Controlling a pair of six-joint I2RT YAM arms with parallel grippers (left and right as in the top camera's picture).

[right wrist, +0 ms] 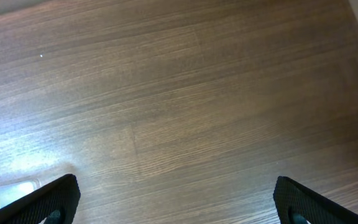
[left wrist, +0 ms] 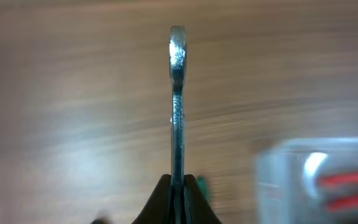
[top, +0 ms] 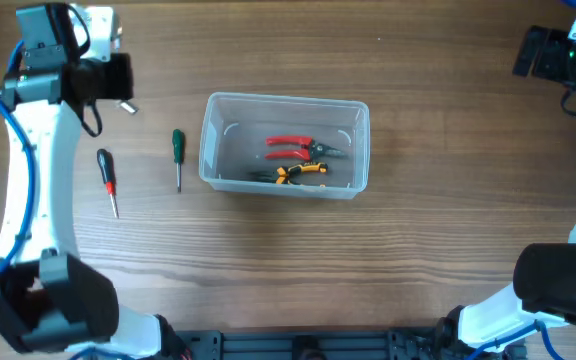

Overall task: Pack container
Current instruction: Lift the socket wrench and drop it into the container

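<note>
L gripper (left wrist: 178,186) clamped on slim silvery metal wrench (left wrist: 177,93), shaft pointing straight out past tips. Clear plastic rectangular tub (top: 284,98) sits mid wooden table (top: 418,250), to its right, long axis left-right, red-handled pliers (top: 293,148) inside. L arm nearer. R gripper (right wrist: 178,199) apart, empty.

Brown wood-grain tbl (top: 418,240)

The surface (top: 298,260) is warm brown wood-grain board. In the overhead view its grain and faint plank seams run from 9 o'clock to 3 o'clock. Light falls softly from above. The right wrist view shows a pale sheen toward 8 o'clock and lighter wood at the 11 o'clock corner. The left wrist view blurs the grain, brightest toward 9 o'clock.
</note>
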